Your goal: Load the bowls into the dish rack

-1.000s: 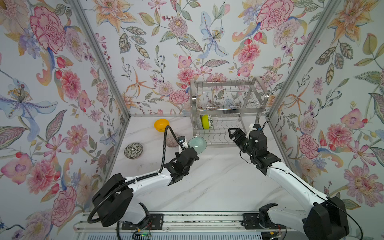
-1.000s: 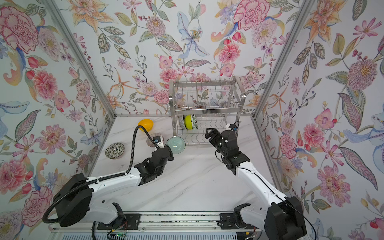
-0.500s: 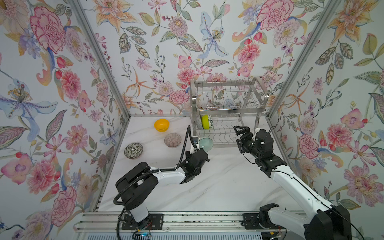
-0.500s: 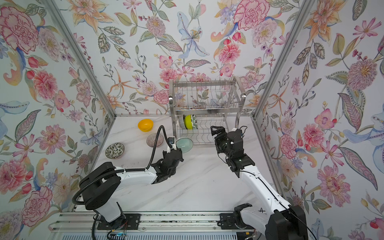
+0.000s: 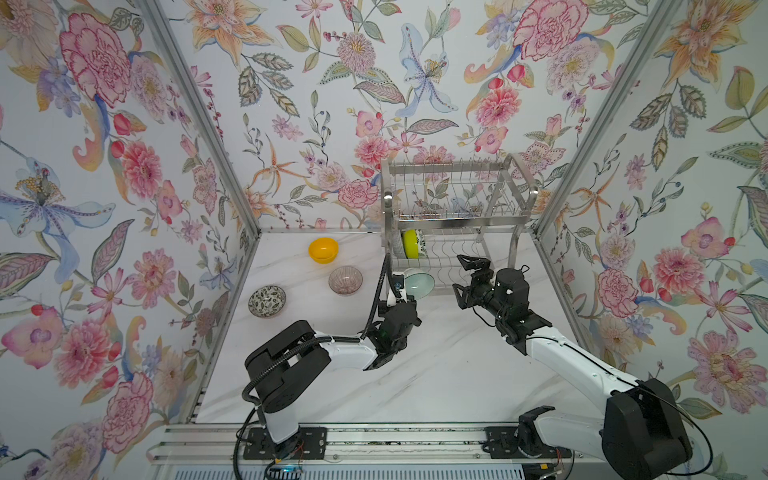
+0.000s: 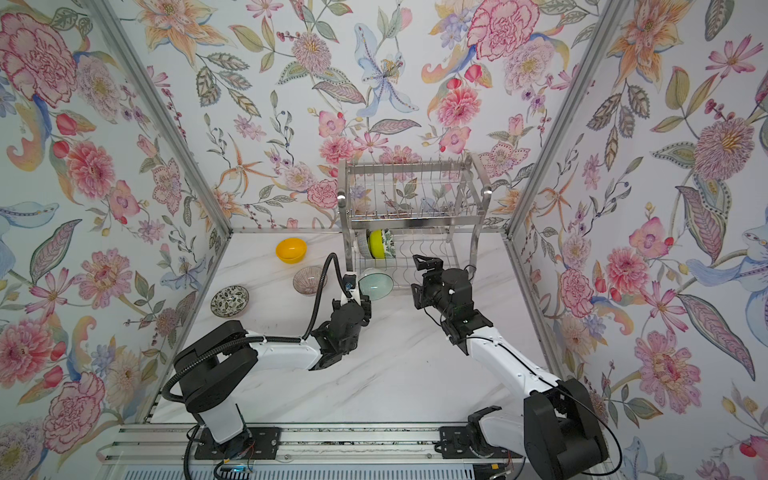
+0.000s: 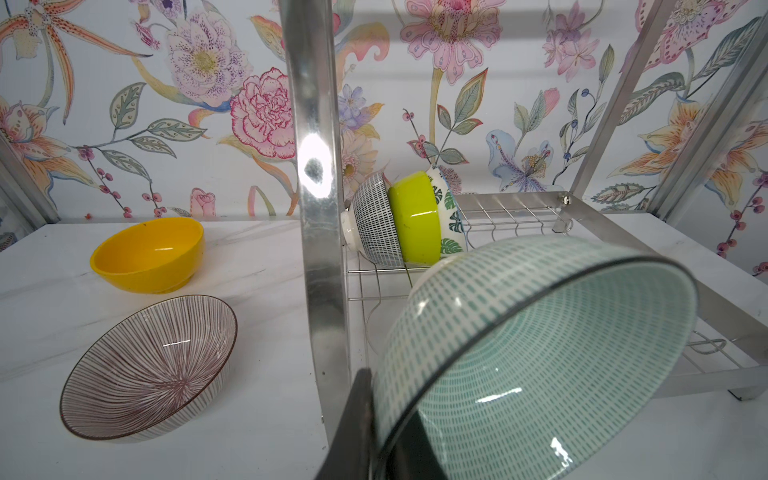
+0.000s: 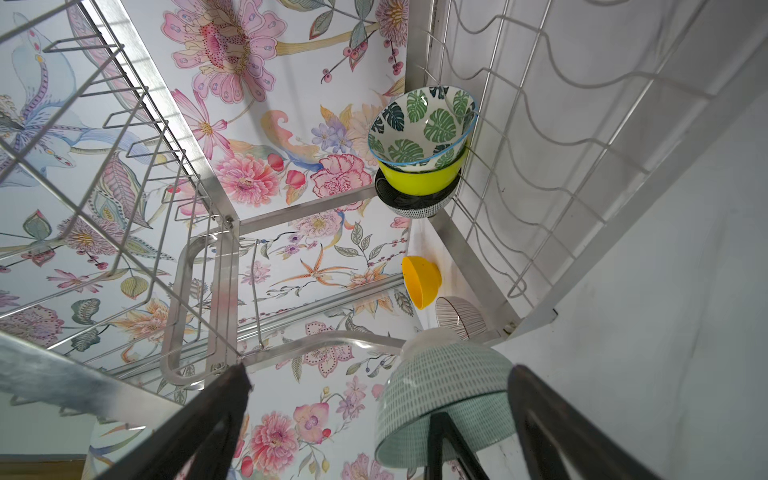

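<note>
Left gripper [image 5: 401,290] pinches the pale green bowl [image 5: 419,283] by its rim, at the rack's [image 5: 453,168] lower tier, front left corner. Right gripper [image 5: 466,276] gapes wide nearby. Best tilt the bowl upright, clear the leg [image 7: 320,249], and seat it between wires.

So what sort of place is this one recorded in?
Probably a staged robot test booth, not a real kitchen: floral wallpaper panels in aluminium framing enclose a marble-look tabletop, the arms are bolted to a front rail, with a steel dish rack at the back.
</note>
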